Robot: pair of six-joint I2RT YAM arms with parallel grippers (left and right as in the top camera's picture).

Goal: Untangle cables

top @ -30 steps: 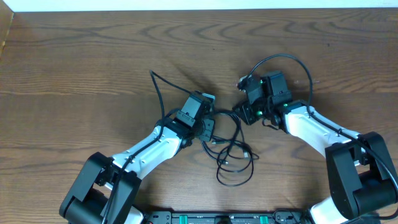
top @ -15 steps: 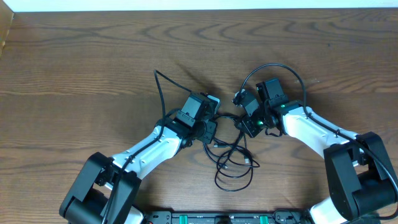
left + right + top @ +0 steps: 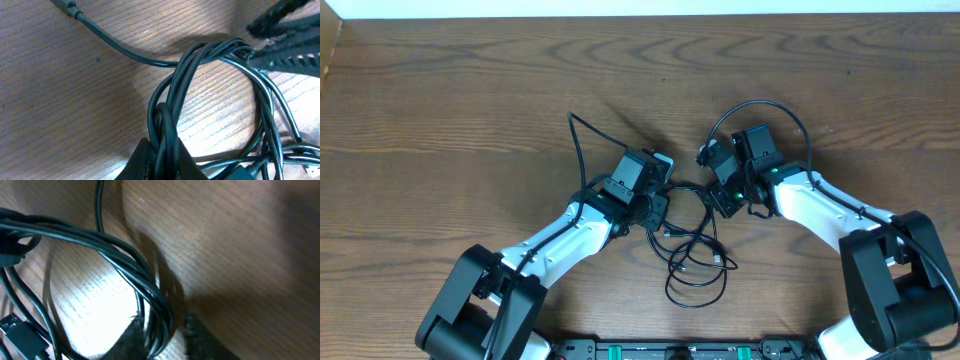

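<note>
A tangle of thin black cables (image 3: 692,235) lies on the wooden table between my two arms, with loops toward the front and one loose end running off to the upper left in the left wrist view. My left gripper (image 3: 658,210) is shut on a bunch of cable strands (image 3: 162,142) at the tangle's left side. My right gripper (image 3: 718,195) is closing on several strands (image 3: 157,325) at the tangle's right side. A cable loop (image 3: 760,105) arcs behind the right wrist. A flat connector (image 3: 22,337) shows at the lower left of the right wrist view.
The wooden table (image 3: 460,110) stretches wide to the left and back. A white edge (image 3: 620,8) runs along the far side. The arm bases sit at the front edge (image 3: 660,350).
My right gripper has moved down and left toward the left gripper, bringing its cable loop along. The tangle between the arms has slackened and bunched. The left arm has hardly moved.
</note>
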